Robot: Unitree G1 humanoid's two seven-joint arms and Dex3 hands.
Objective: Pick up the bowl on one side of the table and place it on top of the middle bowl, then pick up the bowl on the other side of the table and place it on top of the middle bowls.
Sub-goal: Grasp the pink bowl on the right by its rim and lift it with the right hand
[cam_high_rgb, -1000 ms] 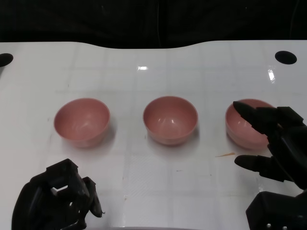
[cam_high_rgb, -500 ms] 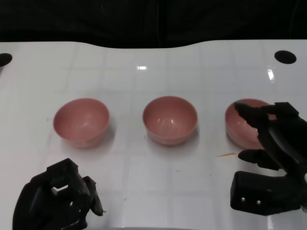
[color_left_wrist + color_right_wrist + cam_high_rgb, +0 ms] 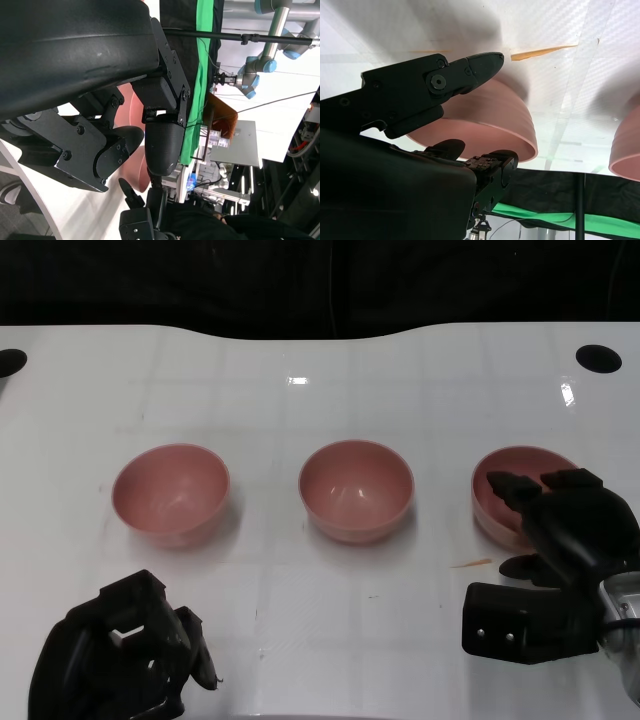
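You see right hand (image 3: 560, 515) at right bowl (image 3: 505, 502), fingers (image 3: 470, 70) spread around rim, grip not closed. Left hand (image 3: 125, 655) curled, empty, near left bowl (image 3: 170, 492). Middle bowl (image 3: 356, 490) between both on bench (image 3: 320, 380).

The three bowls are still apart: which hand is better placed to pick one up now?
The right hand. Its fingers reach over the near rim of the right bowl, with one below the bowl's outer wall. The left hand sits curled, away from the left bowl.
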